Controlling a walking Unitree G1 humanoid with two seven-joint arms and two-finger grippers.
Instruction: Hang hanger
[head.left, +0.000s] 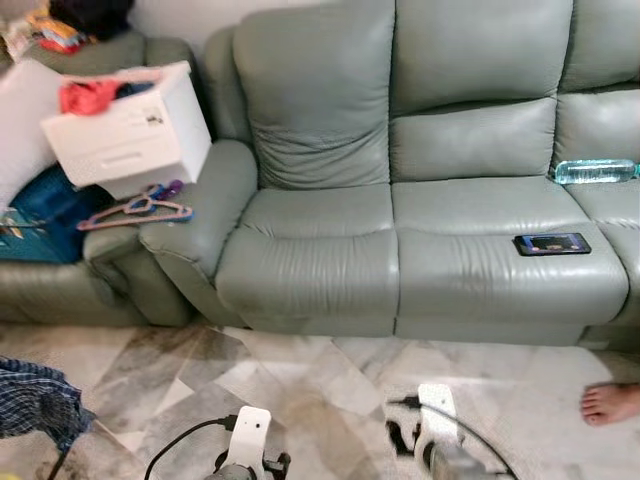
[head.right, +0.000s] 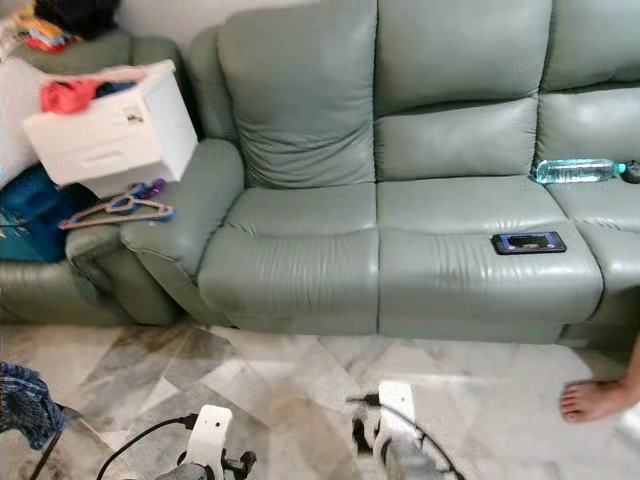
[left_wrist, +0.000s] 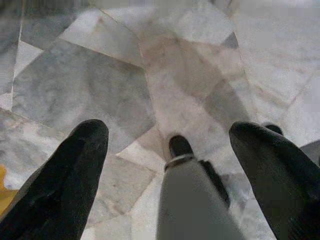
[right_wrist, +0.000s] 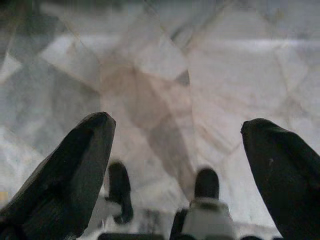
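Hangers (head.left: 135, 210), a small pink and purple bunch of them, lie flat on the sofa's (head.left: 420, 200) left armrest, right at its outer edge, just below the tilted white box (head.left: 130, 130). That box leans against the armrest's back corner with red clothing (head.left: 88, 95) spilling over its open top. A blue bag (head.left: 45, 215) sits just beside the hangers on the neighbouring armchair, and a white cushion (head.left: 22, 120) is propped behind it.

Out on the grey-green sofa, a phone (head.left: 552, 243) lies near the front edge of the middle seat, and a clear water bottle (head.left: 595, 171) lies on its side at the back of the right-hand seat. A person's bare foot (head.left: 612, 403) rests on the marble floor (head.left: 320, 390) at the right edge. Checked blue cloth (head.left: 35, 400) hangs in at the lower left.

Both arms are down low, well apart from the hangers. The left gripper (left_wrist: 172, 155) points at the floor with its fingers spread wide and nothing between them. The right gripper (right_wrist: 180, 150) does the same, fingers parted wide and holding nothing, above the marble tiles.
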